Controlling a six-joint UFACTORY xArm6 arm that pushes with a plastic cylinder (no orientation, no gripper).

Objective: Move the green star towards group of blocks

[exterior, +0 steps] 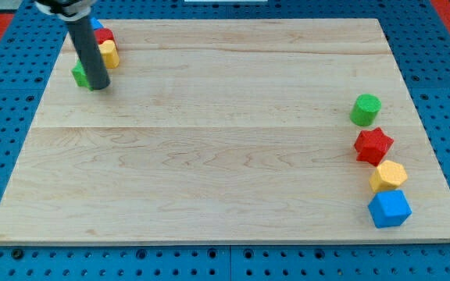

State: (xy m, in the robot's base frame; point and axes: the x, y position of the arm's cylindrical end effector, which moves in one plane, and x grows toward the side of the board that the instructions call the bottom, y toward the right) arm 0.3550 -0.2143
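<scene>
My tip rests on the board at the view's top left, right beside a green block, likely the green star, which the rod partly hides. Just above it sit a yellow block, a red block and a sliver of a blue block, packed close together. At the view's right, a column of blocks runs down the edge: a green cylinder, a red star, a yellow hexagon-like block and a blue block.
The wooden board lies on a blue pegboard table. The arm's rod comes down from the view's top left corner.
</scene>
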